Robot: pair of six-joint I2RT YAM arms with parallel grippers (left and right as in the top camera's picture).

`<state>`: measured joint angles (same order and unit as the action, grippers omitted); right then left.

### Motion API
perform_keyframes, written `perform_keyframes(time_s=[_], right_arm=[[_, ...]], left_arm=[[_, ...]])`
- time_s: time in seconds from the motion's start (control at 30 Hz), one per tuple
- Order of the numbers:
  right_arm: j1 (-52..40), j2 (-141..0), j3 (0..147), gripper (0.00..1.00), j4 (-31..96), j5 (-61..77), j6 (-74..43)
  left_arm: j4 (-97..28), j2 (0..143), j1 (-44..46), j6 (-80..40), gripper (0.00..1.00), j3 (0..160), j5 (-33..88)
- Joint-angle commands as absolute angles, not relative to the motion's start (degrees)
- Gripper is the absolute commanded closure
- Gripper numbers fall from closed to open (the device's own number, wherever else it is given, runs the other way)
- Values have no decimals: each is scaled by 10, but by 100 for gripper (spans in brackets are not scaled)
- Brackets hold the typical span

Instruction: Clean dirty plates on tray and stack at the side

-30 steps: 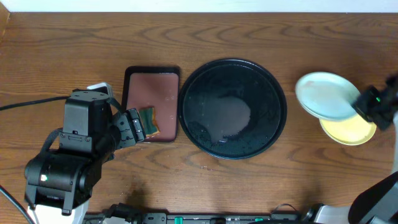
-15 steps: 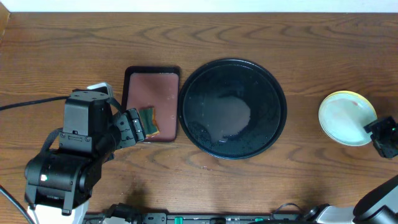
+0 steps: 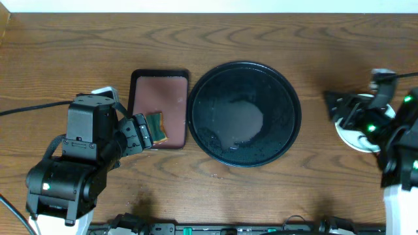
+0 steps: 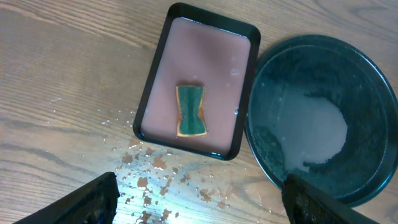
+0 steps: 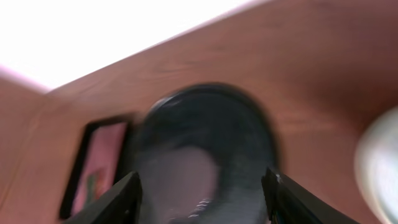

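The plates sit stacked on the table at the right, mostly hidden under my right arm; in the blurred right wrist view only a pale edge of a plate shows. The round black tray in the middle holds no plate, only a wet sheen. My right gripper hangs above the stack's left edge, pointing at the tray, open and holding nothing. My left gripper hovers open at the near edge of the maroon tray, also holding nothing.
A rectangular maroon tray lies left of the black tray, with a green sponge in it. Reddish-brown specks and water drops dot the table in front of it. The black tray almost touches the maroon one.
My right gripper let go of the mint-blue plate on top of the yellow one and opened, then swung back over the stack toward the tray. The left arm stayed still.
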<state>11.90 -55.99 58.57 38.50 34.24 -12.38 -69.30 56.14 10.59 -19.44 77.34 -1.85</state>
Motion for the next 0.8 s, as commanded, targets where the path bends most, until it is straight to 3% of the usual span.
perform_keyframes(time_s=[0.0,0.03,0.1,0.33,0.77], right_arm=[[37,-528,592,36,379,339,-111],[12,-522,592,34,379,333,-111],[-30,-516,592,1,379,326,-111],[-97,-517,592,1,422,326,-110],[-76,-435,591,1,431,160,44]], left_arm=[[-696,561,103,-191,15,781,-20],[-696,561,103,-191,15,781,-19],[-696,561,103,-191,15,781,-19],[-696,561,103,-191,15,781,-19],[-696,561,103,-191,15,781,-20]])
